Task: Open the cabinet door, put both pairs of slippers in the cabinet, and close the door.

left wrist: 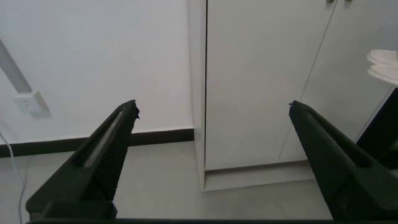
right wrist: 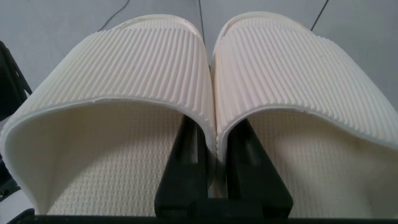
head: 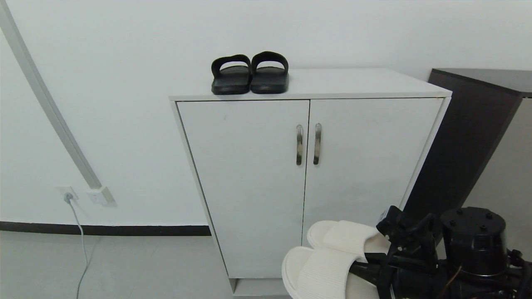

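The white cabinet [head: 249,187] stands against the wall with both doors closed, its two metal handles [head: 299,144] side by side at the centre seam. A pair of black slippers [head: 249,74] sits on its top, toward the left. The pair of white ribbed slippers [head: 328,257] hangs low in front of the right door. My right gripper [right wrist: 214,143] is shut on them, one finger under each strap, pinching the touching inner walls of the white slippers [right wrist: 205,81]. My left gripper [left wrist: 212,109] is open and holds nothing, low, facing the cabinet [left wrist: 261,93] and its left door's bottom.
A dark cabinet [head: 469,145] stands close on the right of the white one. Left of the cabinet are bare wall, a slanted conduit [head: 50,108], a socket [head: 66,193] with a hanging cable, and open grey floor [head: 104,265].
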